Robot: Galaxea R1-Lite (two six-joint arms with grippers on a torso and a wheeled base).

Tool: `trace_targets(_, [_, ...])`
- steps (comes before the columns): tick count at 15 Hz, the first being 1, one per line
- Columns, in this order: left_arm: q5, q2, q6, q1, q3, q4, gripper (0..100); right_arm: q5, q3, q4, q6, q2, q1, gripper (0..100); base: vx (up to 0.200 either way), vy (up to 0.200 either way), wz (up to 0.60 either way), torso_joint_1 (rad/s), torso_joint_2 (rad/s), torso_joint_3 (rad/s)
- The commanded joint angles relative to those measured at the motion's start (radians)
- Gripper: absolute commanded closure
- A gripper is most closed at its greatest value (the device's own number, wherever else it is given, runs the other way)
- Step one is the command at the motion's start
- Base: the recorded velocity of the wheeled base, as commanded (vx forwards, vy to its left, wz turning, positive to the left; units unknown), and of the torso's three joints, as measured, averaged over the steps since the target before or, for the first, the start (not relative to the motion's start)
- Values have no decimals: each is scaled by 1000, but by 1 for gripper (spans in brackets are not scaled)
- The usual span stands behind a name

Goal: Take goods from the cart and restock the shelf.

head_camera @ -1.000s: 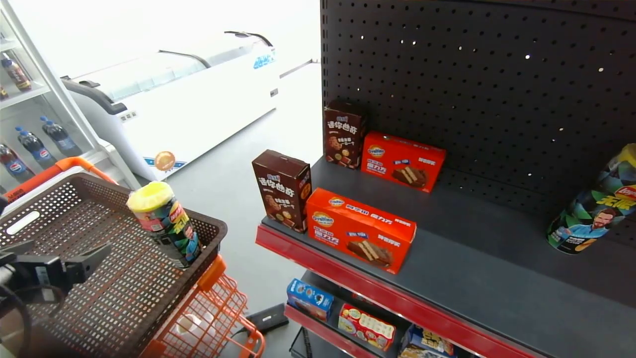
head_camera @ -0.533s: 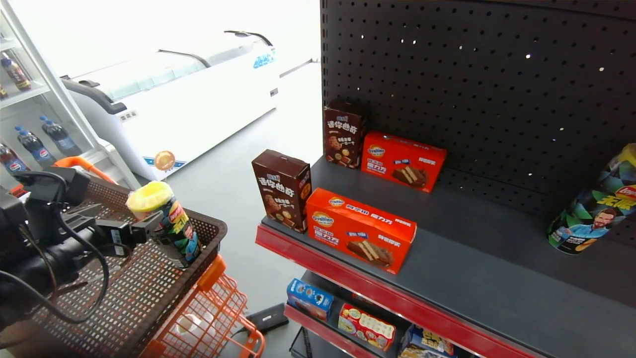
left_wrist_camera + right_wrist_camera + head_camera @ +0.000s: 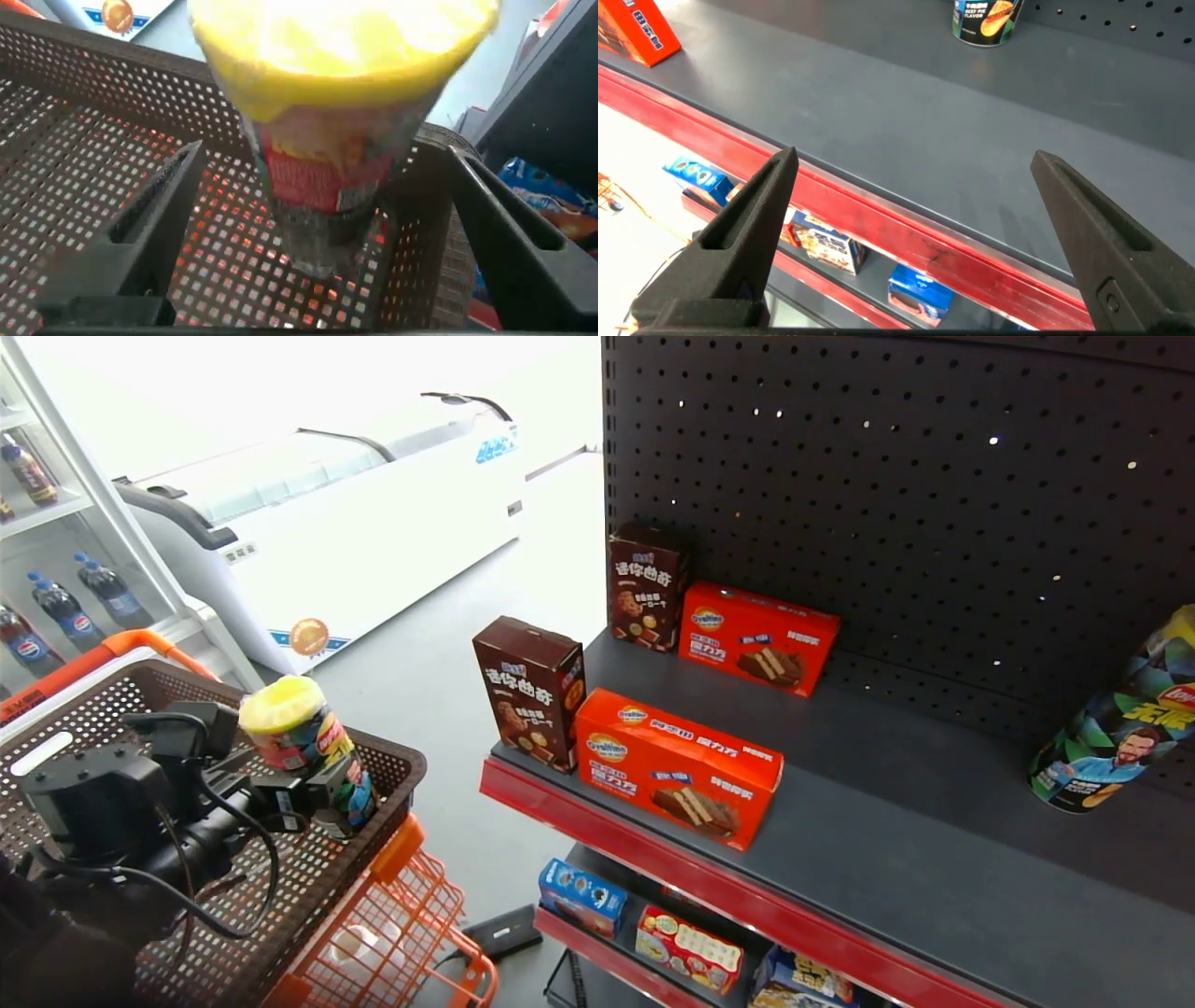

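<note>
A chip can with a yellow lid point(image 3: 301, 744) stands upright in the brown mesh basket point(image 3: 112, 728) of the orange cart, near its far corner. My left gripper point(image 3: 322, 791) is open at the can's lower half. In the left wrist view the can point(image 3: 327, 187) stands between the two fingers point(image 3: 149, 224) with a gap on each side. My right gripper point(image 3: 924, 243) is open and holds nothing, hanging above the front edge of the dark shelf board point(image 3: 971, 121). A matching can point(image 3: 1116, 728) stands at the shelf's right, against the pegboard.
Two brown cookie boxes point(image 3: 532, 691) and two orange wafer boxes point(image 3: 677, 765) fill the shelf's left part; its middle is bare board point(image 3: 896, 775). Small packs point(image 3: 686, 947) lie on the lower shelf. A white chest freezer point(image 3: 355, 523) and a drinks cooler point(image 3: 56, 579) stand beyond the cart.
My left arm has moved forward across the basket to the can, and its open fingers now flank the can. The can and the shelf goods have not moved.
</note>
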Motion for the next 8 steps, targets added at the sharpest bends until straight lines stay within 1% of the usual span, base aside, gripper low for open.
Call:
trace_targets(1, [-2, 111, -2, -1, -64, -34, 0, 2, 0, 0, 0, 0, 0, 0, 0, 0, 0, 0, 0, 0])
trace_targets(3, [-2, 146, -1, -1, -102, -38, 0, 0, 0, 0, 0, 0, 0, 0, 0, 0, 0, 0, 0, 0])
trace_targets(5, [-2, 183, -1, -1, -171, -40, 0, 0, 0, 0, 0, 0, 0, 0, 0, 0, 0, 0, 0, 0])
trace_targets(8, [-2, 214, 2, -12, -216, -49, 0, 0, 0, 0, 0, 0, 0, 0, 0, 0, 0, 0, 0, 0])
